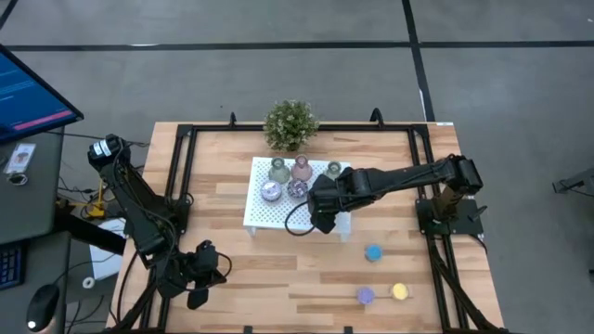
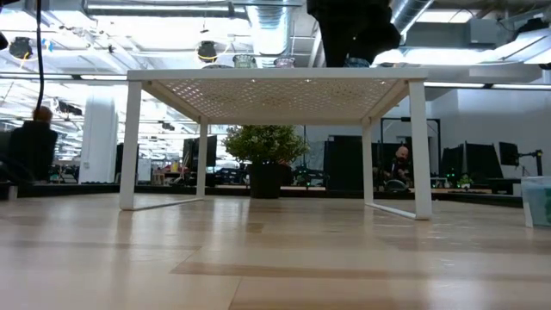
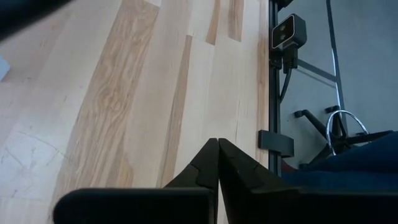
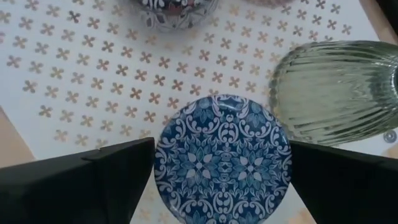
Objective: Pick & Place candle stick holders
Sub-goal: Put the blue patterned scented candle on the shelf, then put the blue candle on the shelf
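Puck (image 4: pixel 222 158) flat on tray (image 4: pixel 74 81), patterned face up; right gripper (image 4: pixel 221 171) released; left gripper (image 3: pixel 217 165) clenched

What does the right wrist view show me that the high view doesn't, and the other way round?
Only the right wrist view: a blue patterned puck on the white tray, between the right gripper's open jaws, beside a ribbed green vase.

Only the high view: blue, lilac and yellow pucks on the table, the plant, and the left gripper waiting, shut.

Both: the tray.
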Motion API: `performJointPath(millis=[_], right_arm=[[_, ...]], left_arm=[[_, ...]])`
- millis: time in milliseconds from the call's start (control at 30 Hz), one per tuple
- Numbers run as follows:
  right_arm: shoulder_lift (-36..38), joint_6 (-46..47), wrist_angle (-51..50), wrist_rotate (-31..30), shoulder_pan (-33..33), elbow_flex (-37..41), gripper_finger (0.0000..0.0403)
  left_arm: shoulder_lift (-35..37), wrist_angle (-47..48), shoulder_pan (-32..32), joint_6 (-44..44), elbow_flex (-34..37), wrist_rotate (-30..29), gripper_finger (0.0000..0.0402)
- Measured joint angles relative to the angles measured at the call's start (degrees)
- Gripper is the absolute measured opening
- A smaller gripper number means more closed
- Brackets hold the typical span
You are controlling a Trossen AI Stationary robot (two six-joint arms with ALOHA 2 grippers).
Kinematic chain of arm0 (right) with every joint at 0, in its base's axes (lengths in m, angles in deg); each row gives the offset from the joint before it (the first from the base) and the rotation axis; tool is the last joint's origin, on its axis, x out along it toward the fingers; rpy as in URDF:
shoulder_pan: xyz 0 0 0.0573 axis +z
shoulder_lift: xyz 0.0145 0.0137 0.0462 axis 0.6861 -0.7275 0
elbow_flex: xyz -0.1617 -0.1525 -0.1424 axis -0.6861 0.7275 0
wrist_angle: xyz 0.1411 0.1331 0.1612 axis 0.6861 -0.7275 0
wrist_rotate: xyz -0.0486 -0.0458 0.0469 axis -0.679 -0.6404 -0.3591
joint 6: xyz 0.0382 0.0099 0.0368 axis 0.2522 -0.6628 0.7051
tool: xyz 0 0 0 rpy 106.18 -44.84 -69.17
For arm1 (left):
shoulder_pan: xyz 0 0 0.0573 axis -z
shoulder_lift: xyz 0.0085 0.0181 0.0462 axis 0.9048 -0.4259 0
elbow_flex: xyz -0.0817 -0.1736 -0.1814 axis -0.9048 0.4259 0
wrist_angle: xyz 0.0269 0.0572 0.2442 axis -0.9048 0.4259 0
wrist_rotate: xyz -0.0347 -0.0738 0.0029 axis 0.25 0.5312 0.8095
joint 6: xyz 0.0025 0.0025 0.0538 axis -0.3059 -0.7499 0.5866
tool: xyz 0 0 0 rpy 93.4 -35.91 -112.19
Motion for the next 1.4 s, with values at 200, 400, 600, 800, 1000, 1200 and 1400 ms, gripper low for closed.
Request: performJointPath(millis=[200, 400, 600, 800, 1000, 1200, 1400], right_arm=[[0.9, -0.7, -3.1, 1.9, -0.4, -0.1, 0.0348], [6.1, -0.2, -2.8, 2.2, 1.4, -0.1, 0.0358], [12.7, 10.0, -8.2, 2.8, 8.5, -0.2, 0.0357], [13.3, 29.5, -16.1, 0.8, 21.0, 6.4, 0.0357], [13.2, 39.5, -6.6, 9.3, 24.8, 22.1, 0.0356], [13.2, 39.7, 6.3, 12.5, 24.7, 33.0, 0.0352], [13.2, 39.2, 14.6, 12.5, 24.6, 37.4, 0.0350]], left_arm=[[0.0, 0.0, 0.0, 0.0, 0.0, 0.0, 0.0009], [0.0, 0.0, 0.0, 0.0, 0.0, 0.0, 0.0005], [0.0, -0.2, 0.0, 0.0, 0.0, -0.3, 0.0008], [0.0, -0.6, 0.0, -0.2, 0.0, -0.6, 0.0006], [0.0, -1.0, 0.0, 0.0, 0.0, -0.6, 0.0007], [0.0, -1.1, 0.0, 0.0, 0.0, -0.6, 0.0007], [0.0, -2.1, 0.0, -0.2, 0.0, -0.6, 0.0006]])
